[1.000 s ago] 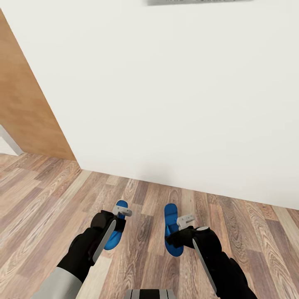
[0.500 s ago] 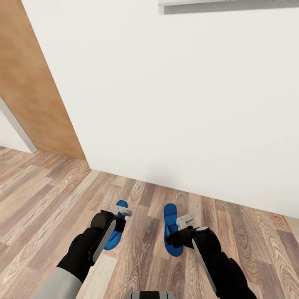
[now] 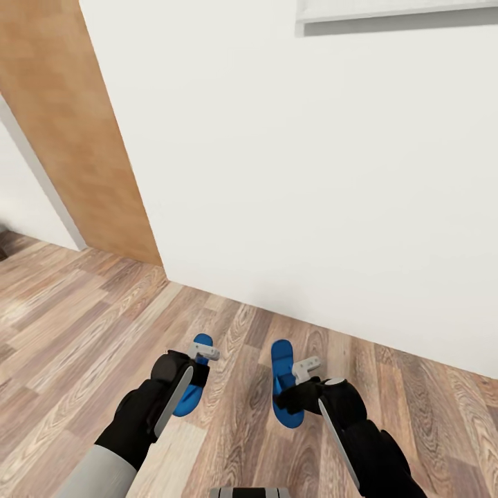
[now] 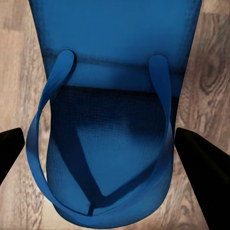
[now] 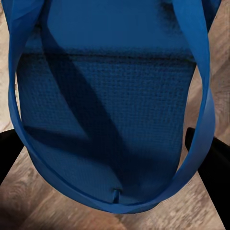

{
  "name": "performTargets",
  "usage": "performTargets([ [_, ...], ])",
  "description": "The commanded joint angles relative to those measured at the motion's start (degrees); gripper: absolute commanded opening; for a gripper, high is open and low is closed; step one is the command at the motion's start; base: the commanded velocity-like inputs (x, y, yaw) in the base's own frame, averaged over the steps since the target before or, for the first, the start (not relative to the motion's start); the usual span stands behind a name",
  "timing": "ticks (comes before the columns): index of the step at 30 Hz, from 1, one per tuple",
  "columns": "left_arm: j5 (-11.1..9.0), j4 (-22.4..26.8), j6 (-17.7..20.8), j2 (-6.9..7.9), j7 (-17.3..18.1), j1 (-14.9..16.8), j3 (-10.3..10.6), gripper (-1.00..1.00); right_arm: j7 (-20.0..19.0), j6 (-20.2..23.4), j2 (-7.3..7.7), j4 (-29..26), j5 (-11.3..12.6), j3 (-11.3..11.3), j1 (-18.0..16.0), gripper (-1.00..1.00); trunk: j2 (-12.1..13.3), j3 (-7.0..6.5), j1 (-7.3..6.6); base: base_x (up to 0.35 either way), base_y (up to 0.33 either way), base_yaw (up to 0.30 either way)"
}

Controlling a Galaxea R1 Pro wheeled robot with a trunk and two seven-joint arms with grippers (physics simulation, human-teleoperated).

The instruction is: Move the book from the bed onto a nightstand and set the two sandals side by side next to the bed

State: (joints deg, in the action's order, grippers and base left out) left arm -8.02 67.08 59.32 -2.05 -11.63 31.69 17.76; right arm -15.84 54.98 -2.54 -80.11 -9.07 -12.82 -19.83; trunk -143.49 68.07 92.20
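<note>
1. Two blue sandals are up off the floor, one in each of the robot's arms. In the head view the left sandal (image 3: 194, 377) sits in the left gripper (image 3: 205, 352), and the right sandal (image 3: 283, 384) in the right gripper (image 3: 306, 365).

2. Both grippers are pinching a sandal. In the left wrist view the dark fingers (image 4: 199, 163) stand at either edge of the sole (image 4: 112, 143). In the right wrist view the fingers (image 5: 211, 167) press close on the sole (image 5: 103, 120), with the thong strap looping over it.

3. Over the last second the whole head view has swung. The wooden door (image 3: 76, 124) now takes more of the left side, the white wall (image 3: 311, 173) has slid across, and the grey-edged frame (image 3: 394, 17) at the top has come further into sight. The arms and sandals kept their place before the trunk, so I judge it is the robot turning, not the things moving.

4. For the task this reads as a carrying leg: the sandals are held and the robot is on its way round, facing wall and plank floor (image 3: 83, 332) for now.

5. Ahead lies finding the bedside and laying the two sandals down side by side on the floor. The book's part I cannot judge from here.
</note>
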Motion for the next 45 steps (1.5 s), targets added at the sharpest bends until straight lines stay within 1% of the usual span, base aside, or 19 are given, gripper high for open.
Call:
performTargets([
  [1, -0.6, 0.0, 0.2, 0.01, -0.6, 0.0, 0.1, -1.0, -0.5, 0.2, -0.03, -0.1, -0.6, 0.0, 0.0, -1.0, 0.0, -0.03, -0.01, 0.0, 0.0, 0.175],
  [45, -0.6, 0.0, 0.2, 0.03, -0.6, 0.0, 0.1, -1.0, -0.4, 0.2, -0.06, -0.1, -0.6, 0.0, 0.0, -1.0, 0.0, -2.29, -0.01, 0.0, 0.0, 0.188],
])
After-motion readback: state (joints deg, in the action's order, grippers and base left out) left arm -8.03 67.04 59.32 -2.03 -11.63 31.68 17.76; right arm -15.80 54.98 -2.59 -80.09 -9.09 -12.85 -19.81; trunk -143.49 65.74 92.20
